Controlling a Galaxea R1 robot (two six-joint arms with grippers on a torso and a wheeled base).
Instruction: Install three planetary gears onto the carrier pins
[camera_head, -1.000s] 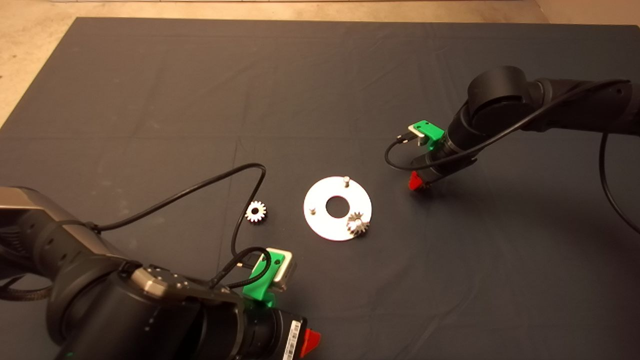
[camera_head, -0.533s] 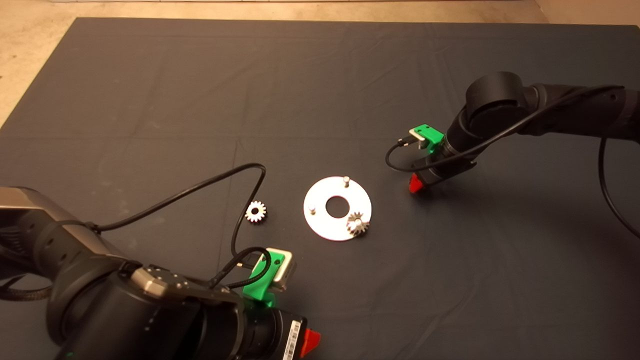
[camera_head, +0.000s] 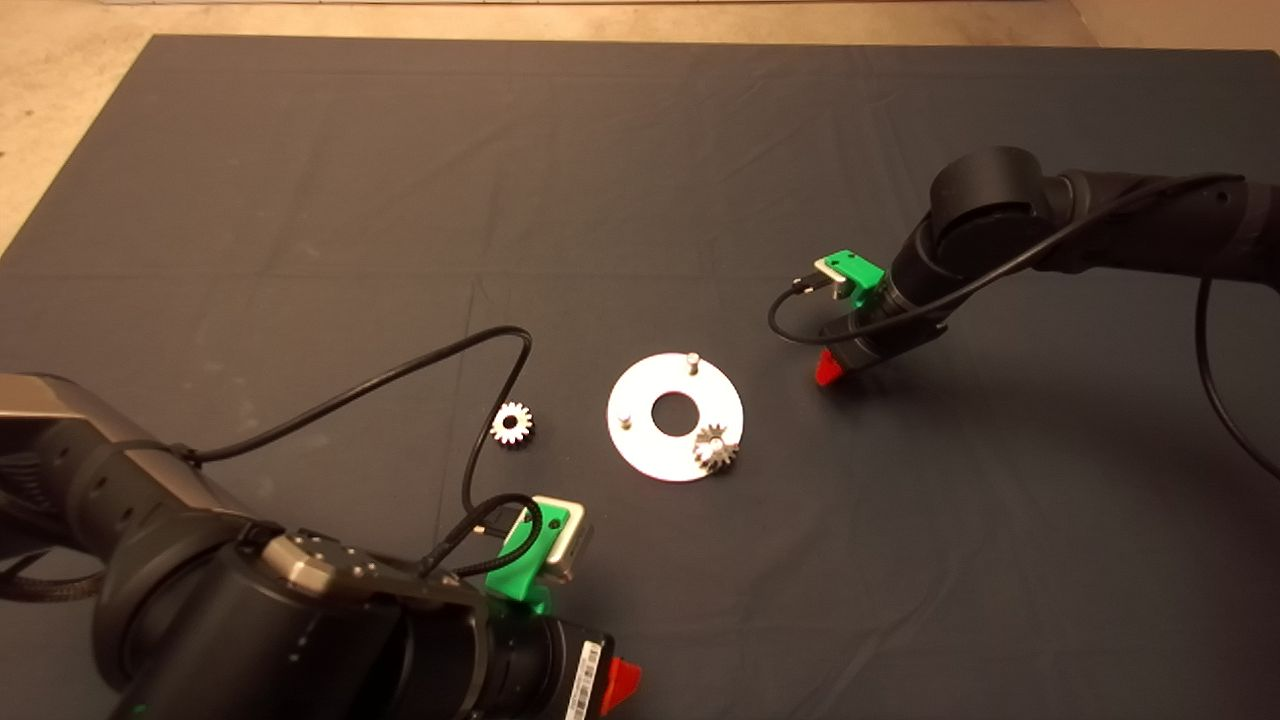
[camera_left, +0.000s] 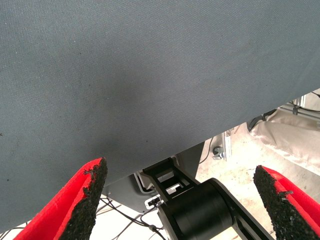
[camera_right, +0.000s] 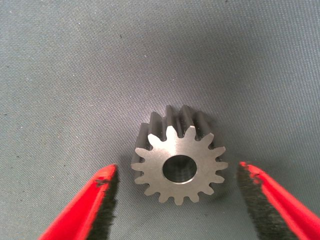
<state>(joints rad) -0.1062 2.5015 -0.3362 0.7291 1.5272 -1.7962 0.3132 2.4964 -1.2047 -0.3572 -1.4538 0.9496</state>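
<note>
On the mat, right of the plate: my right pincer (camera_head: 832, 368) is down low, fingers spread either side of a loose gear (camera_right: 179, 161) — not touching it yet.
Step in hand: picking up the second gear.
Plate (camera_head: 650, 445): one gear (camera_head: 715, 448) already sits on a pin; two pins (camera_head: 691, 358) stand bare.
Third gear (camera_head: 512, 423): flat on the mat, left of the plate.
Left pincer (camera_left: 182, 200): parked at the desk's near edge, fingers wide apart (idle).
Next move: close squarely across the teeth, lift — keeping the bore level.
</note>
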